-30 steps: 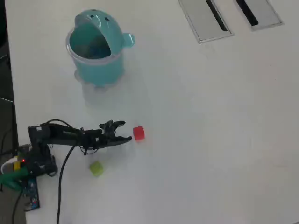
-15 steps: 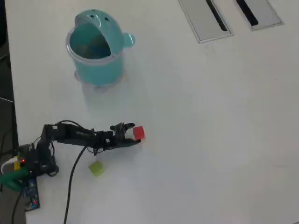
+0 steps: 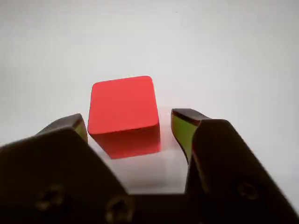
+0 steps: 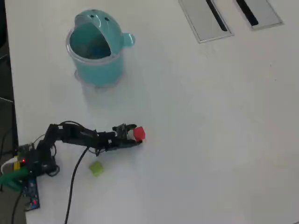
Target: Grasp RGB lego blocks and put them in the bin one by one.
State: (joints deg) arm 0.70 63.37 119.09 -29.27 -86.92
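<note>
Your gripper (image 3: 131,135) is spread wide, and the red block (image 3: 124,114) sits on the counter (image 3: 233,56) at centre frame in the wrist view, between the two fingers (image 3: 183,128) at their tips. It is a cube with no long axis. From overhead, whether either finger touches it is too small to tell.
</note>
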